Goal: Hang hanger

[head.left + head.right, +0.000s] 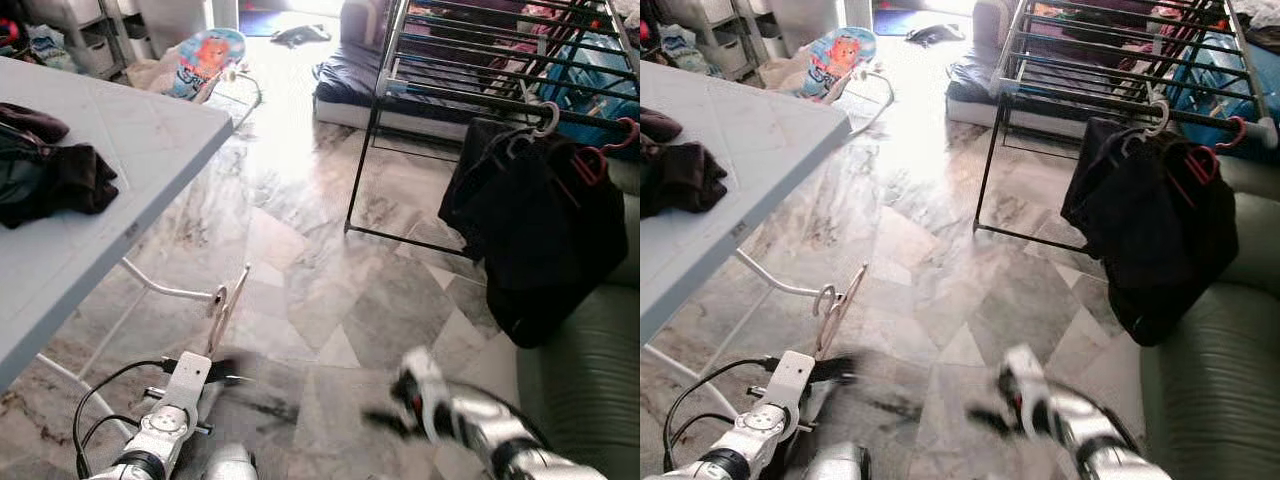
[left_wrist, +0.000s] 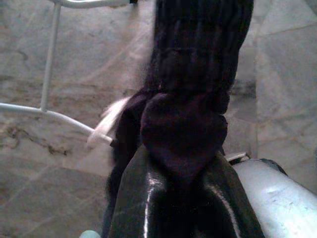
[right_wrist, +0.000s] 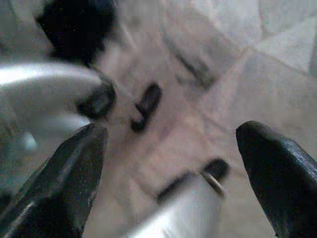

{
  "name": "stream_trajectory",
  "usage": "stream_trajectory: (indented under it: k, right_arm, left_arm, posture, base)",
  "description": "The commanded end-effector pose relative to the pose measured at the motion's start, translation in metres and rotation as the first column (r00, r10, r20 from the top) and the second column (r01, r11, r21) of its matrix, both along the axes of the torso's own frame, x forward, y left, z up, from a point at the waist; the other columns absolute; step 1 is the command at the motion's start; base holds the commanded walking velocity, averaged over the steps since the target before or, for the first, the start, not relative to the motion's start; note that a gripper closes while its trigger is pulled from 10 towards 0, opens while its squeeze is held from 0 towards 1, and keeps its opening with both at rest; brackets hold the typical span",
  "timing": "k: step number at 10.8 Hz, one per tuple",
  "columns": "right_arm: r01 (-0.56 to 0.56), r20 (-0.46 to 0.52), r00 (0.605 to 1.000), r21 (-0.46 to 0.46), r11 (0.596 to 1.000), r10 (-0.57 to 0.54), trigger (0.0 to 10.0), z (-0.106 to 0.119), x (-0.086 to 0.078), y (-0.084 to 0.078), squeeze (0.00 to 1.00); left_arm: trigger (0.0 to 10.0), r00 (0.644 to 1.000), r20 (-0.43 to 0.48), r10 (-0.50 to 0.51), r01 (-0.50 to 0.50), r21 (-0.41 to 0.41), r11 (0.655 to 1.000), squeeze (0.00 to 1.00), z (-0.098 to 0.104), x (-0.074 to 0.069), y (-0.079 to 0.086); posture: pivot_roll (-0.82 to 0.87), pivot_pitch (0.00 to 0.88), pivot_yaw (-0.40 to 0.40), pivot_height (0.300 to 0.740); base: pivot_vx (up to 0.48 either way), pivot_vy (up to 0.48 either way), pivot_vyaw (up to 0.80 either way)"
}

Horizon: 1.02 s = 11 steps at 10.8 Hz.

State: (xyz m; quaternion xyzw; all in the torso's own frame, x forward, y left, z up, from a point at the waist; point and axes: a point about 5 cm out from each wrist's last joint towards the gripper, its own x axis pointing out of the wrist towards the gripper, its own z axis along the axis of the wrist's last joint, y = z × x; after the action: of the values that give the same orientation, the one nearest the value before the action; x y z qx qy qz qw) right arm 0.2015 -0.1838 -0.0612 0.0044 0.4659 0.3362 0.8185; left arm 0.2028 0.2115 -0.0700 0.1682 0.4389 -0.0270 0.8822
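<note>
- The left pincer [image 1: 222, 372] sits lowest and nearest the head camera, by the surface's white leg frame, its black fingers pressed together on a dark garment, the white hanger [image 1: 226, 306] standing up beside it over the marble floor [image 1: 330, 270].
- The left wrist view is dark and blurred; the pale strip beside the black fingers is probably that hanger.
- The right pincer [image 3: 173, 163] hangs low over the floor, smeared by motion in the head view; in its wrist view the two black fingers [image 3: 69, 173] are spread wide with nothing between them.
- The drying rack [image 1: 480, 90] stands well beyond the pincers, at the far right, with a dark mattress behind it.
- From the rack's near rail hangs a black garment [image 1: 540, 230] on a white hook, a red hanger [image 1: 610, 140] just beside it.
- The pale surface [image 1: 120, 170], far left of the rack, carries a heap of dark clothes [image 1: 50, 170].
- A green sofa [image 1: 590, 380] lies below the hanging garment.
</note>
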Motion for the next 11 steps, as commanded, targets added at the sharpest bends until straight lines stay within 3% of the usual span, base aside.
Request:
stream_trajectory:
  k: [1,2,3,4,6,8,10,11]
  right_arm:
    - [0.004,0.054,0.999,-0.127,0.992,0.003,10.0,0.001,0.004,-0.012,0.0]
    - [0.073,0.146,0.989,-0.274,0.959,-0.033,10.0,0.001,0.01,-0.021,0.0]
    - [0.217,0.207,0.967,-0.346,0.913,-0.151,10.0,0.001,0.013,-0.028,0.0]
    - [0.359,0.2,0.93,-0.31,0.88,-0.309,10.0,-0.002,0.01,-0.028,0.0]
    - [0.477,0.214,0.878,-0.34,0.81,-0.428,10.0,-0.011,-0.001,-0.022,0.0]
    - [0.472,0.182,0.882,-0.31,0.826,-0.436,10.0,-0.019,-0.008,0.004,0.0]
    - [0.462,0.198,0.886,-0.319,0.828,-0.419,10.0,-0.019,-0.008,0.011,0.0]
    - [0.521,0.204,0.853,-0.31,0.795,-0.48,10.0,-0.019,-0.008,0.006,0.0]
  left_arm:
    - [10.0,1.0,0.016,-0.006,0.006,0.01,1.0,0.0,0.003,0.005,0.0]
    - [10.0,0.999,0.007,-0.032,0.032,0.02,0.999,0.0,0.002,0.004,0.0]
    - [10.0,0.998,0.0,-0.068,0.068,0.02,0.997,0.0,0.002,0.004,-0.002]
    - [10.0,0.997,-0.002,-0.081,0.081,0.002,0.997,0.0,0.001,0.003,-0.005]
    - [10.0,0.998,0.024,-0.058,0.059,-0.046,0.997,0.0,0.002,0.006,-0.011]
    - [10.0,0.996,0.044,-0.078,0.08,-0.05,0.995,0.0,0.004,0.011,-0.02]
    - [10.0,0.994,0.052,-0.098,0.1,-0.025,0.995,0.0,0.004,0.012,-0.023]
    - [10.0,0.991,0.048,-0.124,0.125,-0.029,0.992,0.0,0.003,0.011,-0.027]
  posture:
    - [-0.02,0.0,-0.045,0.74]
    - [-0.02,0.0,-0.043,0.74]
    - [-0.02,0.0,-0.042,0.74]
    - [-0.02,0.0,-0.044,0.74]
    - [-0.02,0.0,-0.05,0.74]
    - [-0.02,0.0,-0.051,0.74]
    - [-0.03,0.0,-0.053,0.74]
    - [-0.02,0.0,-0.05,0.74]
  base:
    - [0.0,0.0,0.0]
    - [0.0,0.0,0.0]
    - [0.0,0.0,0.0]
    - [0.0,0.0,0.0]
    - [0.0,0.0,0.0]
    - [0.0,0.0,0.0]
    - [0.0,0.0,0.0]
    - [0.0,0.0,0.0]
